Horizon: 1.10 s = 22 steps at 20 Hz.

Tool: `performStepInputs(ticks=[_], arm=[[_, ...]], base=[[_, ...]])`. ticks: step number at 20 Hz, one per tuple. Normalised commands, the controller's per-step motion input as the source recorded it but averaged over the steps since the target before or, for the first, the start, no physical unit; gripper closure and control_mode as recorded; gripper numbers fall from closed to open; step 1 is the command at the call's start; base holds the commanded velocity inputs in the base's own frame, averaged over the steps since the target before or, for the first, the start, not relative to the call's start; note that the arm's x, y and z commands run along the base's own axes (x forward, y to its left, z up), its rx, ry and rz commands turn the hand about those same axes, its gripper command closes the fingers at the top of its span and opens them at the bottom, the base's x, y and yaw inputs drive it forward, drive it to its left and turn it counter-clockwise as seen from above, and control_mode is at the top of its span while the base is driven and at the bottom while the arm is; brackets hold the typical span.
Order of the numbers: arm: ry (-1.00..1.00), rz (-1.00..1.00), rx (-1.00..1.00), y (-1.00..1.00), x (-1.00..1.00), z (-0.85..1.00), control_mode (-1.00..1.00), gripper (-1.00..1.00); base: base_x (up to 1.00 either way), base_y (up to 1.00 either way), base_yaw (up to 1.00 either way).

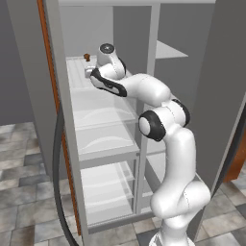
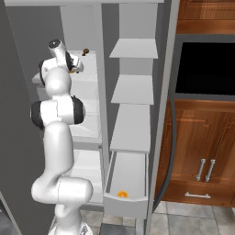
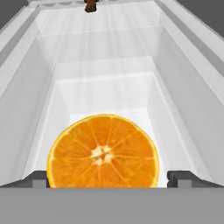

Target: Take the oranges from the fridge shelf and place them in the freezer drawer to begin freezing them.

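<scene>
I see the orange half [image 3: 103,151] sitting cut face toward me, squarely between my gripper's [image 3: 109,178] wide-spread fingertips [image 3: 180,177], low over the fridge shelf [image 3: 109,65].

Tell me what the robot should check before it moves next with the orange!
1. Orange half sits between the hand's fingertips: ok.
2. Fingers touching the orange and gripping it: cannot tell; the tips appear apart beside it.
3. Freezer drawer pulled open: ok.
4. First orange piece already in the drawer: ok.
5. Room left in the drawer beside that piece: ok.
6. Small brown object at the shelf's far end stays out of the way: ok.
</scene>
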Motion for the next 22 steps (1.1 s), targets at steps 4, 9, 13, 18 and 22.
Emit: performStepInputs(ticks=[4,9,13,18,22], arm=[[0.00,0.00,0.00,0.00,0.05,-0.08,-1.00,1.00],[0.00,0.00,0.00,0.00,0.00,-0.02,-1.00,1.00],[0.00,0.00,0.00,0.00,-0.19,0.00,-1.00,1.00],[-0.08,0.00,0.00,-0.09,-0.92,0.01,-1.00,1.00],[-0.12,0.00,0.02,-0.26,-1.00,0.12,-1.00,1.00]], base=[[0.00,0.00,0.00],[0.00,0.00,0.00],[0.00,0.00,0.00],[0.00,0.00,0.00],[0.00,0.00,0.00]])
